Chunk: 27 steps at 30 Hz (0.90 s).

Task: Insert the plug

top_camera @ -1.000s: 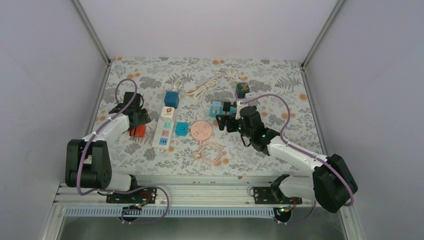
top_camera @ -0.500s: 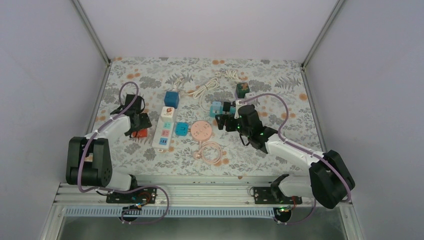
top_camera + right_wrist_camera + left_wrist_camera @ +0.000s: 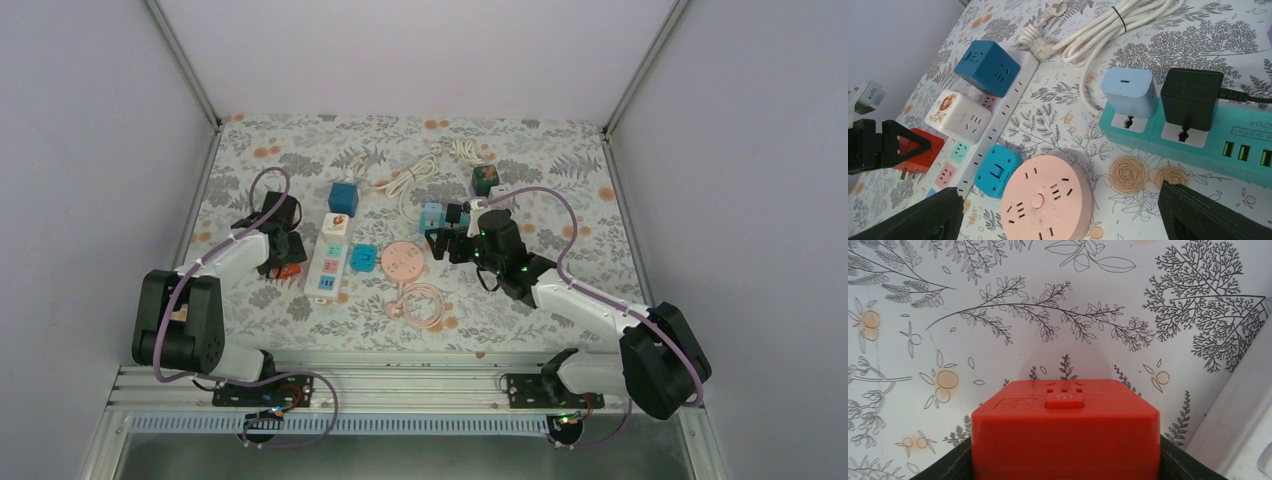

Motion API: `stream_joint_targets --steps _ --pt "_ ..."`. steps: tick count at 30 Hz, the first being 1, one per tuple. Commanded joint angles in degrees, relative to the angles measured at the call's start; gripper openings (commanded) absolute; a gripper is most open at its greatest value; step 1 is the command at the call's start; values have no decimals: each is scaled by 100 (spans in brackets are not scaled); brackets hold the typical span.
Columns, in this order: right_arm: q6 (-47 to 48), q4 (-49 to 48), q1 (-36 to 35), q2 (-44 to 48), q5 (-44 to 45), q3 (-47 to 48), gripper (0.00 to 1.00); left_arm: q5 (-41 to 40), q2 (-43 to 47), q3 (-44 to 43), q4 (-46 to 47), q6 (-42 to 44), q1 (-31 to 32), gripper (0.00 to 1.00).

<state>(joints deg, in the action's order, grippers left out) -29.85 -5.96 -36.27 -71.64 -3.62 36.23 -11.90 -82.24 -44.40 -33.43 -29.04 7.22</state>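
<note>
My left gripper (image 3: 283,262) is shut on a red cube plug (image 3: 290,269), which fills the bottom of the left wrist view (image 3: 1065,435) between the dark fingers. It hangs just left of the white power strip (image 3: 328,255). In the right wrist view the red plug (image 3: 918,150) shows prongs pointing down, close to the mat beside the strip (image 3: 993,125). My right gripper (image 3: 440,243) is open and empty, its fingertips (image 3: 913,215) spread wide just right of the pink round socket (image 3: 1045,200).
On the white strip sit a blue cube (image 3: 343,198) and a white decorated cube (image 3: 335,225). A light-blue adapter (image 3: 362,258), a teal strip (image 3: 1193,140) with two chargers, a white cable (image 3: 410,175), a pink coiled cable (image 3: 424,303) and a dark cube (image 3: 486,179) lie around.
My left gripper has carried the red plug to the right, closer to the white strip. My right gripper has shifted slightly left.
</note>
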Motion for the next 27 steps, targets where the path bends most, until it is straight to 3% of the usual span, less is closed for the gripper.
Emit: stream_joint_targets --steps 1,5,7,11,14,17,23,27 --pt "-109 -172 50 122 -83 -37 100 -515 190 -438 -330 -14 177 47" --pt "80 -257 45 192 -144 0 100 -673 616 -1044 -585 197 532 47" --pt "230 -348 50 238 -196 43 100 -341 878 -1286 -495 470 715 47" --pt "682 -654 50 352 -877 181 100 1530 1304 -1372 301 1072 898 47" --pt "837 -1026 50 387 -1877 292 100 3320 1467 -1299 991 1352 1050 47" --pt "780 -1539 50 350 -3021 365 100 4505 1478 -1274 1565 1508 1208 47" --pt "292 -2146 41 137 -4247 670 100 6247 1459 -1474 2287 1991 1691 47" --pt "-38 -2454 9 59 -4662 798 100 6762 1404 -1692 2355 2414 1981 47"
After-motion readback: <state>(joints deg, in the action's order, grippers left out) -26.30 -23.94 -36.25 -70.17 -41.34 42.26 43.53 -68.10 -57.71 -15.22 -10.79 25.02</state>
